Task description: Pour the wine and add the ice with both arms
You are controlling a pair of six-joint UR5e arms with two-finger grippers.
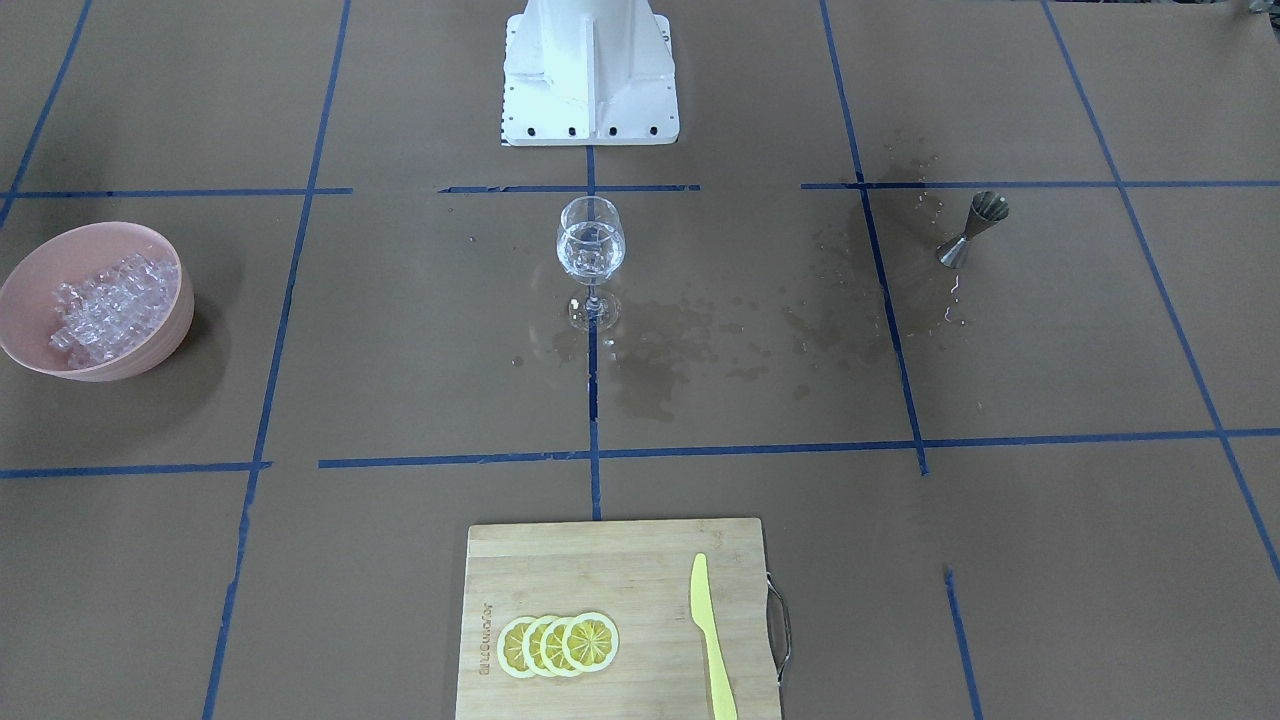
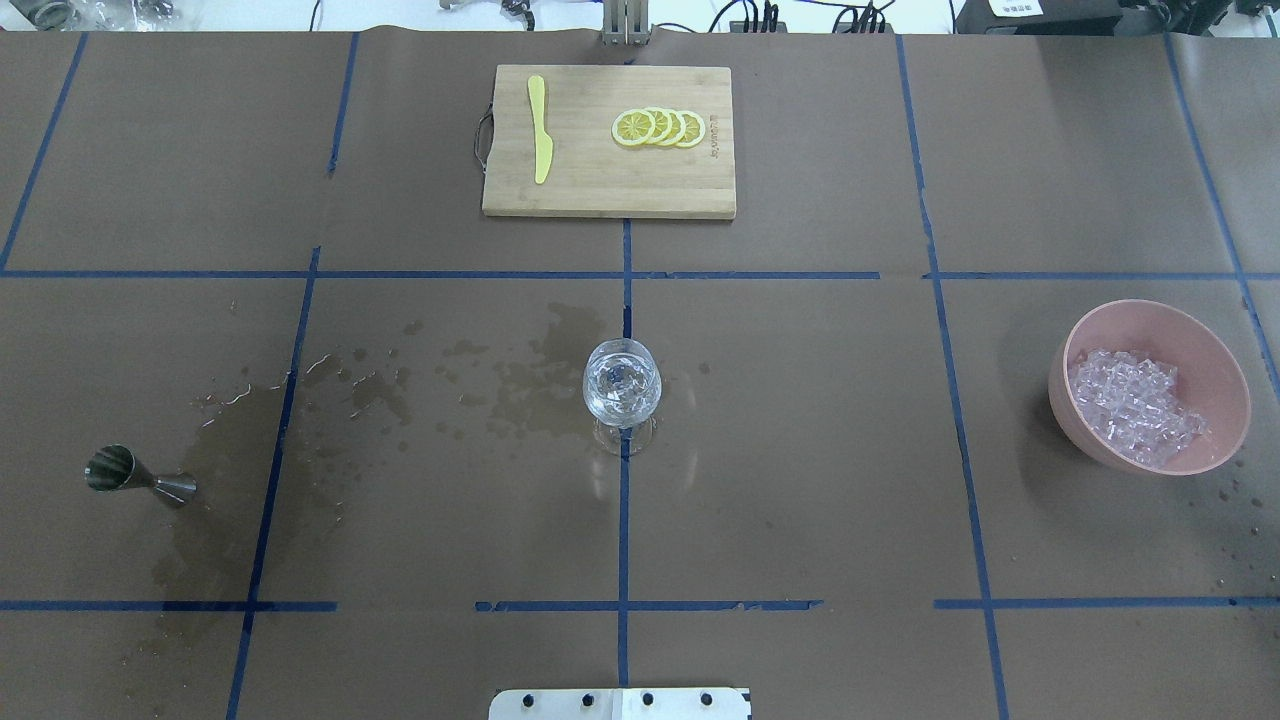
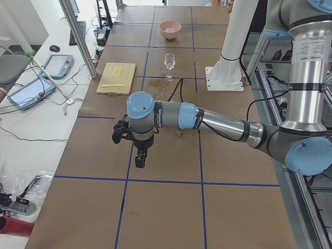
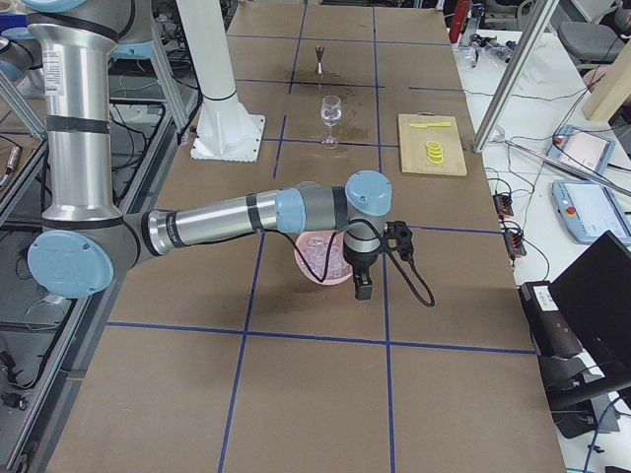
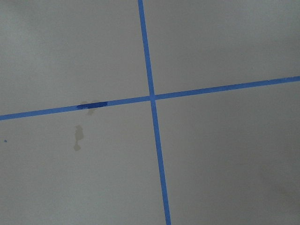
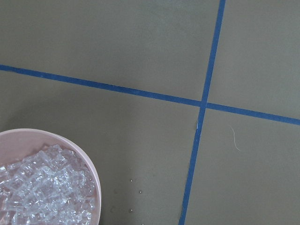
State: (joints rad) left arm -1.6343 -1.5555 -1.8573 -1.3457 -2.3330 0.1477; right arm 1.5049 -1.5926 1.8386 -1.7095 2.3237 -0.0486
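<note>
Seen from the left side, the left arm (image 3: pixel 218 122) reaches level from its elbow at four o'clock toward nine o'clock, and its wrist turns the left gripper (image 3: pixel 139 162) straight down. From the right side, the right arm (image 4: pixel 217 222) runs toward three o'clock, with the right gripper (image 4: pixel 363 290) also hanging down. How either gripper's jaws stand cannot be told.
</note>
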